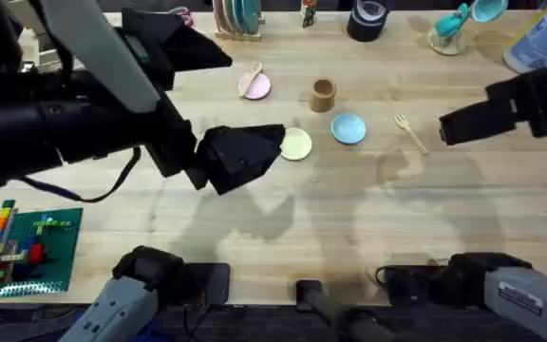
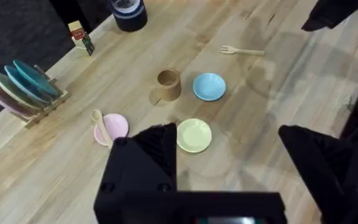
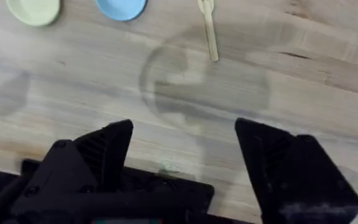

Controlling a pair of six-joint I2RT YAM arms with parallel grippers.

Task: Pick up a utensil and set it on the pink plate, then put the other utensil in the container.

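Note:
The small wooden spoon (image 1: 253, 75) (image 2: 100, 125) lies across the edge of the pink plate (image 1: 256, 89) (image 2: 117, 127). To its right stands the brown container (image 1: 323, 94) (image 2: 168, 84). The wooden fork (image 1: 410, 132) (image 2: 242, 51) (image 3: 209, 27) lies flat on the table, right of the blue plate (image 1: 348, 128). My left gripper (image 1: 254, 152) (image 2: 229, 168) hangs open and holds nothing, near the yellow plate (image 1: 297, 144) and in front of the pink plate. My right gripper (image 1: 452, 128) (image 3: 185, 155) is open and holds nothing, just right of the fork and above the table.
A rack of plates (image 1: 235, 17), a small bottle (image 1: 307, 11), a black tape roll (image 1: 367, 19) and a teal item (image 1: 459, 21) line the far edge. A green brick board (image 1: 27, 245) sits at the lower left. Bare wood lies in front of the plates.

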